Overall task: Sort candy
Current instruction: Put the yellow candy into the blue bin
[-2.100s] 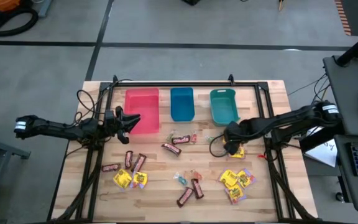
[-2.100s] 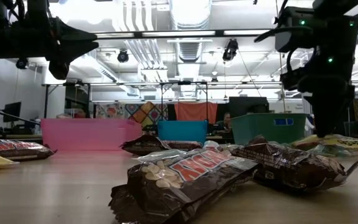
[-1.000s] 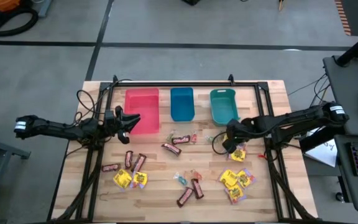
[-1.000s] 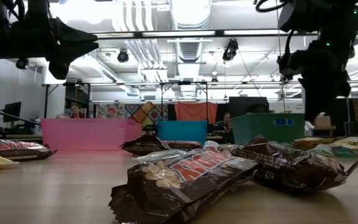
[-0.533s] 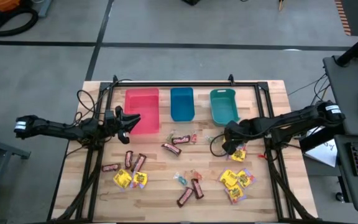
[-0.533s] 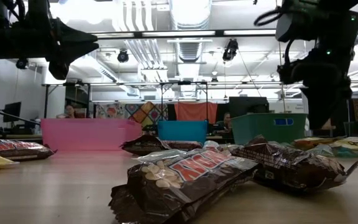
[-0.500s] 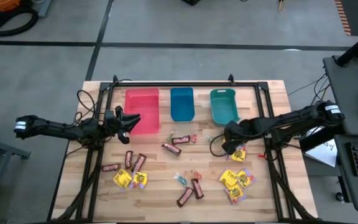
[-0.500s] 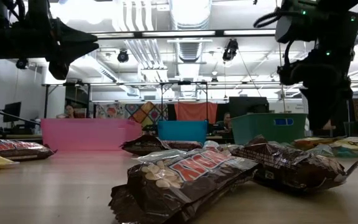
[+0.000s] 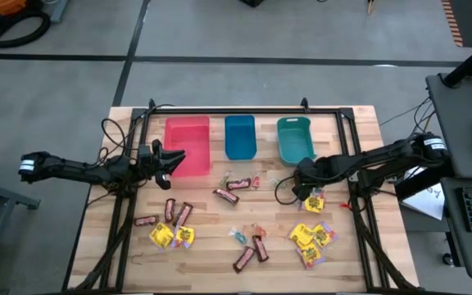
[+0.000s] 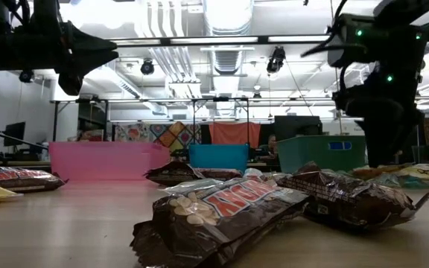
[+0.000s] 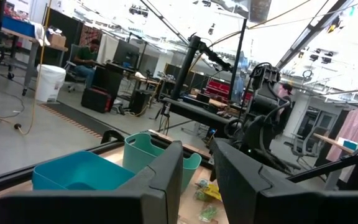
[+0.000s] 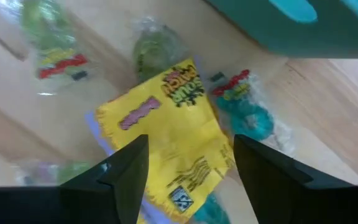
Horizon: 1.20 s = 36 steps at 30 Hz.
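High view: a butcher-block wooden table [image 9: 359, 131] carries three plastic bins in a row along its far side, a red rectangular bin [image 9: 188, 145], a blue bin [image 9: 240, 136] and a teal bin [image 9: 295, 139], with wrapped candy scattered on the boards in front of them. About seven dark brown-red oblong bars [image 9: 225, 196] can be counted: two below the blue bin, three at the left and two near the front middle. Bright yellow square packets [image 9: 161, 236] lie in a pair at the left front, a cluster of roughly three at the right front, and two more yellow packets at the right gripper [image 9: 306, 189], which hovers just in front of the teal bin with its dark fingers [image 12: 124, 171] spread apart on either side of one packet, holding nothing. Tiny teal and clear twist-wrapped pieces [image 12: 246, 118] lie just beside that packet; their number cannot be told. The left gripper [image 9: 167, 161] hangs over the red bin's left front corner, well apart from any candy, its fingers [image 11: 163, 180] a narrow gap apart and empty. Bare boards remain along the front edge and between the left and right clusters, inside the black metal frame [image 9: 228, 109].
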Motion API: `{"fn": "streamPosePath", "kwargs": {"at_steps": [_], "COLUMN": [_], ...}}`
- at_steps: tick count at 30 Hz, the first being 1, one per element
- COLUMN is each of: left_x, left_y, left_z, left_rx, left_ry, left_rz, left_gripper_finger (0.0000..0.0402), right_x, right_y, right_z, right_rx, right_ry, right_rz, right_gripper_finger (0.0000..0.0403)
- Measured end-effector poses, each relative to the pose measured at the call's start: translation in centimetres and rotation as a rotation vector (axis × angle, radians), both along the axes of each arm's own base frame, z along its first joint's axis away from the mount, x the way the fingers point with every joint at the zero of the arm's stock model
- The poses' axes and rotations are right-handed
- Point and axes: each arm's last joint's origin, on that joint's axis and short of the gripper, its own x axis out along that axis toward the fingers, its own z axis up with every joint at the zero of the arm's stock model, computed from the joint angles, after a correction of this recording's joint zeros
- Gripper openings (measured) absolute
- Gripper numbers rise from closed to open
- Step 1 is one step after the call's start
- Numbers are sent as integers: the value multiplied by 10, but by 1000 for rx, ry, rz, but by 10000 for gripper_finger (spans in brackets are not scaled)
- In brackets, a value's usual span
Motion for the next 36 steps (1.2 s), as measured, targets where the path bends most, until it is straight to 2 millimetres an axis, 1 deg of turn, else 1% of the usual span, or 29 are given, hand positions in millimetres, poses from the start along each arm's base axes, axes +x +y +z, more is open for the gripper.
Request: {"fn": "streamPosePath", "kwargs": {"at_steps": [4, 7, 10, 15, 16, 17, 21, 31, 36], "left_x": [0, 0, 0, 0, 0, 0, 0, 0, 0], "left_y": [0, 0, 0, 0, 0, 0, 0, 0, 0], "left_z": [0, 0, 0, 0, 0, 0, 0, 0, 0], "left_rx": [0, 0, 0, 0, 0, 0, 0, 0, 0], "left_ry": [-1, -2, -2, -2, -2, -2, -2, -2, -1], "left_rz": [0, 0, 0, 0, 0, 0, 0, 0, 0], "left_gripper_finger": [77, 77, 77, 77, 77, 77, 77, 77, 77], "right_x": [3, 5, 8, 8, 8, 8, 6, -6, -13], "right_y": [0, 1, 1, 0, 0, 0, 1, 3, 3], "right_z": [-8, -13, -18, -22, -21, -20, -12, 24, 39], "right_rx": [1, 2, -1, -12, -12, -8, 17, 87, 79], "right_ry": [39, 65, 74, 94, 91, 83, 40, -150, -242], "right_rz": [18, 20, 21, 35, 36, 36, 38, 83, 119], "right_gripper_finger": [210, 180, 134, 42, 26, 19, 12, 8, 8]}}
